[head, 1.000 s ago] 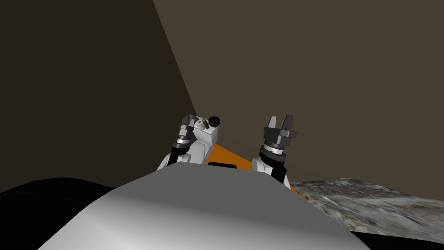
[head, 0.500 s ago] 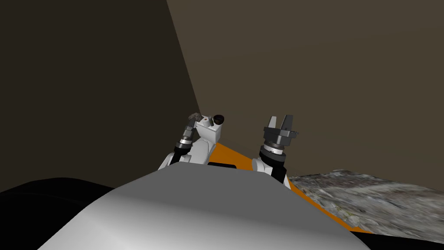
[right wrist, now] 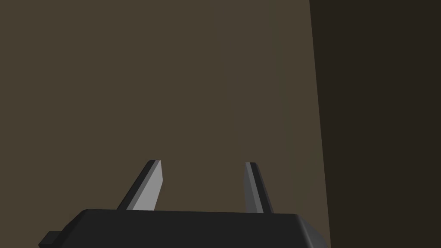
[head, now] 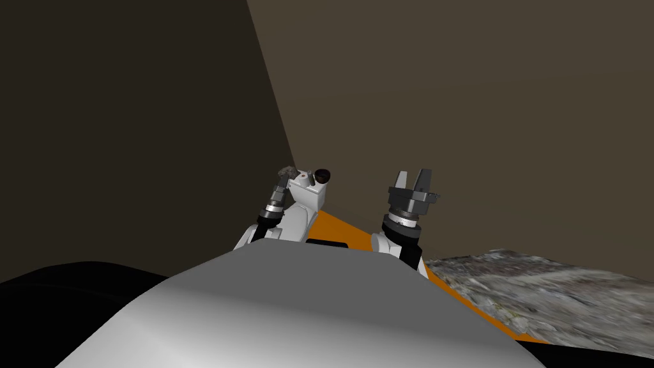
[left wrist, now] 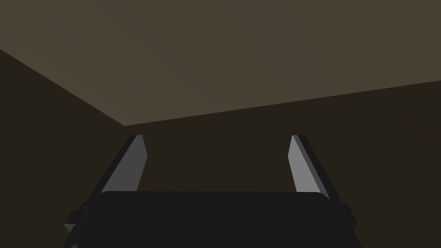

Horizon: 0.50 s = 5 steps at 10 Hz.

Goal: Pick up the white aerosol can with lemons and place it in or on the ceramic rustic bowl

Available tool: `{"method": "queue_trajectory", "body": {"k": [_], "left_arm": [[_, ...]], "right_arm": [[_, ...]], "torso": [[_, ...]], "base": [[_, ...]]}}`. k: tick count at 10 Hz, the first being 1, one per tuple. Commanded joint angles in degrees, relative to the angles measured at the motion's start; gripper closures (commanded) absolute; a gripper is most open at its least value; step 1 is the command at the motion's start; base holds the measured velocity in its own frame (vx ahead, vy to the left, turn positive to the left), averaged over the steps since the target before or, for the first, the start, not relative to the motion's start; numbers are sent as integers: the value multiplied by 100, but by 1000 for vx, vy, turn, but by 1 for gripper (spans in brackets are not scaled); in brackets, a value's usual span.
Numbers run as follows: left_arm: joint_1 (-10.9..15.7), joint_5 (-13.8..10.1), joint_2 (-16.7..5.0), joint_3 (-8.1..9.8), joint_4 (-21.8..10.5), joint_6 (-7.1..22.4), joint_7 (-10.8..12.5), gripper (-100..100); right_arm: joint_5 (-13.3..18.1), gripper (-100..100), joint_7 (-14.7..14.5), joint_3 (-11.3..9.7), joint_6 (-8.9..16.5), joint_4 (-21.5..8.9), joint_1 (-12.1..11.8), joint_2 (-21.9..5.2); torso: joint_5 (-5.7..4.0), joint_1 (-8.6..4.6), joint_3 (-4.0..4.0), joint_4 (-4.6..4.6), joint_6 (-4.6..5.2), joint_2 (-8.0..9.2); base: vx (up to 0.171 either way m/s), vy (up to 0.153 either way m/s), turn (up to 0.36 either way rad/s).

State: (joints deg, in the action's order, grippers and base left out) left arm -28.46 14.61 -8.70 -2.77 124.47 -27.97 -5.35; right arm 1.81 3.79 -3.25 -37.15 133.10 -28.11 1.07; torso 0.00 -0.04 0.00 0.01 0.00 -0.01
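- The fingers [left wrist: 127, 170] of my left gripper [left wrist: 217, 137] look smooth, light grey and matt, and its box-like body [left wrist: 215, 219] is dull black with no shine.
- My right gripper [right wrist: 203, 162] has the same finish: pale satin blades on a dark matt box.
- The wrist band [head: 402, 220] behind the right gripper has a dull metallic look.
- The walls [head: 479, 96] are plain matt brown, without texture.
- The mottled grey surface [head: 543, 300] looks rough and stone-like.
- The orange strip [head: 338, 227] beside it is smooth and flat-coloured.
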Motion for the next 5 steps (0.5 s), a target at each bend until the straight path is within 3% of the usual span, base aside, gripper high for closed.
{"method": "queue_trajectory", "body": {"k": [1, 5], "left_arm": [[0, 0, 0, 0, 0, 0, 0, -100], [17, 64, 50, -6, -102, 81, -65, -100]], "right_arm": [[0, 0, 0, 0, 0, 0, 0, 0], [0, 0, 0, 0, 0, 0, 0, 0]], "torso": [[0, 0, 0, 0, 0, 0], [0, 2, -1, 0, 0, -1]], "base": [[-6, -5, -14], [1, 3, 5]]}}
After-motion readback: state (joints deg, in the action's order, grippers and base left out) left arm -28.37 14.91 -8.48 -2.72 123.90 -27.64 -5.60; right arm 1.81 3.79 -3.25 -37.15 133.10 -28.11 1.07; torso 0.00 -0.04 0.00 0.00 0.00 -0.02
